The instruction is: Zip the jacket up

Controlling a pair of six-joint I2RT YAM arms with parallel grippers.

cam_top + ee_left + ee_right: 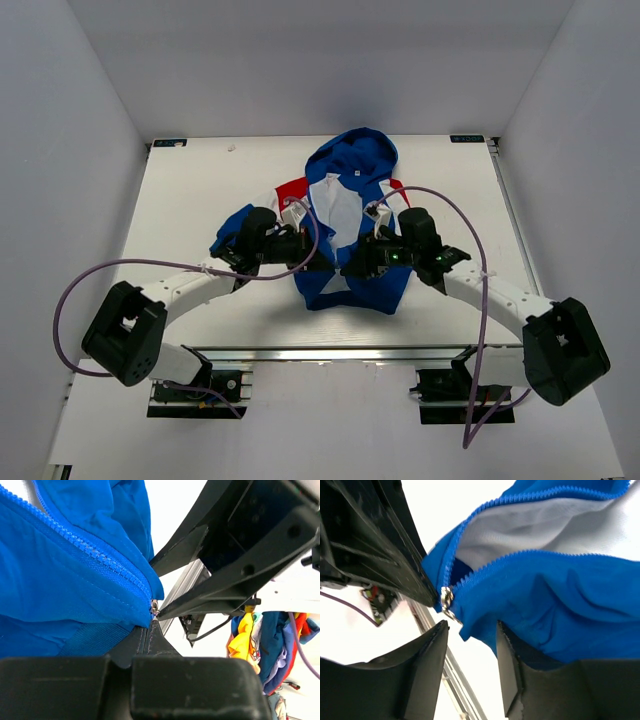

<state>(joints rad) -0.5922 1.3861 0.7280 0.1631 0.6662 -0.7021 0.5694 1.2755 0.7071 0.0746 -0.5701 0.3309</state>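
The blue jacket lies hood-away on the white table, its front open over white lining, with red shoulders showing. Both grippers meet at its lower front. My left gripper is shut, and its tips pinch the hem just under the silver zipper slider. In the right wrist view my right gripper is open. The slider and its hanging pull tab sit just above its left finger, not gripped. A corner of blue fabric dips between the fingers. The zipper teeth spread apart above the slider.
An aluminium rail runs along the table's near edge, just below the hem. In the left wrist view a heap of coloured clothes lies off to the right. White walls enclose the table on three sides. Purple cables loop beside both arms.
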